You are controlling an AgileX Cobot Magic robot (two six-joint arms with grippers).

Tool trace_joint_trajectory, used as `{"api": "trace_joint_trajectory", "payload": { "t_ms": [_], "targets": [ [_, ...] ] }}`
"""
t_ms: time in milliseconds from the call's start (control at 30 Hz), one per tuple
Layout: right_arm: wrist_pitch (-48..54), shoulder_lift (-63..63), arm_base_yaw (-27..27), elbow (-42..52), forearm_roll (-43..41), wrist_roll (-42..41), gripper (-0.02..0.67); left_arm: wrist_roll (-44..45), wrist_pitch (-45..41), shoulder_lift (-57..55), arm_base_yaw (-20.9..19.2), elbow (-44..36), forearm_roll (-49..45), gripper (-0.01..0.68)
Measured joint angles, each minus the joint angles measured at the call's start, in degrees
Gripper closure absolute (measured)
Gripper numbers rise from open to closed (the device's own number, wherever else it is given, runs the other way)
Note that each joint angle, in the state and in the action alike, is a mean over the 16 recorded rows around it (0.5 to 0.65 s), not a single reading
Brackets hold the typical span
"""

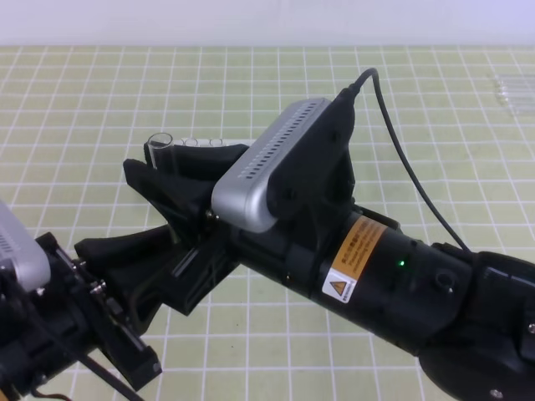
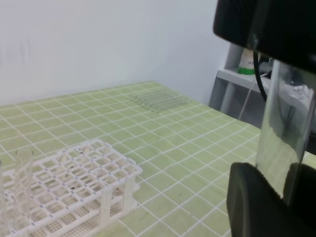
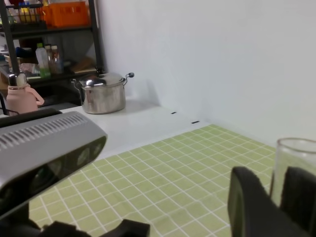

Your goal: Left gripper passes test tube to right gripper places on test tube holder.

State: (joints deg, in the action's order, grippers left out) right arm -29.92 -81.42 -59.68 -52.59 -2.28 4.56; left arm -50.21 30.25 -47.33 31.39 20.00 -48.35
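The black right gripper (image 1: 171, 180) with the silver-grey slotted module and orange-yellow warning label reaches across the middle of the high view, its two fingers closed around the long clear glass test tube (image 1: 160, 144). The tube's open rim pokes out at the gripper's 11 o'clock. In the right wrist view the same glass rim (image 3: 294, 165) sits pinched between two dark fingers (image 3: 252, 207).

The black left gripper (image 1: 125, 259) with tapered pointed fingers lies at about 7 o'clock from the right one. In the left wrist view its dark fingers (image 2: 256, 202) flank the lower part of the tube (image 2: 286, 143), which stands nearly upright; whether they press on the glass cannot be told.

The white plastic lattice test tube holder (image 2: 106, 165) stands on the green gridded mat (image 2: 168, 128), well apart from the tube at its 8 o'clock. Two clear upright tubes stand in cells at its left end.
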Motion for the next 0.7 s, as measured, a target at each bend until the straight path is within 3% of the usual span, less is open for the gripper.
{"api": "trace_joint_trajectory", "payload": {
  "t_ms": [700],
  "targets": [
    [3.7, 2.2, 0.3, 0.0, 1.5, -2.7, 0.64, -1.8, -3.0, 3.1, 0.0, 0.0, -2.6, 0.645]
  ]
}}
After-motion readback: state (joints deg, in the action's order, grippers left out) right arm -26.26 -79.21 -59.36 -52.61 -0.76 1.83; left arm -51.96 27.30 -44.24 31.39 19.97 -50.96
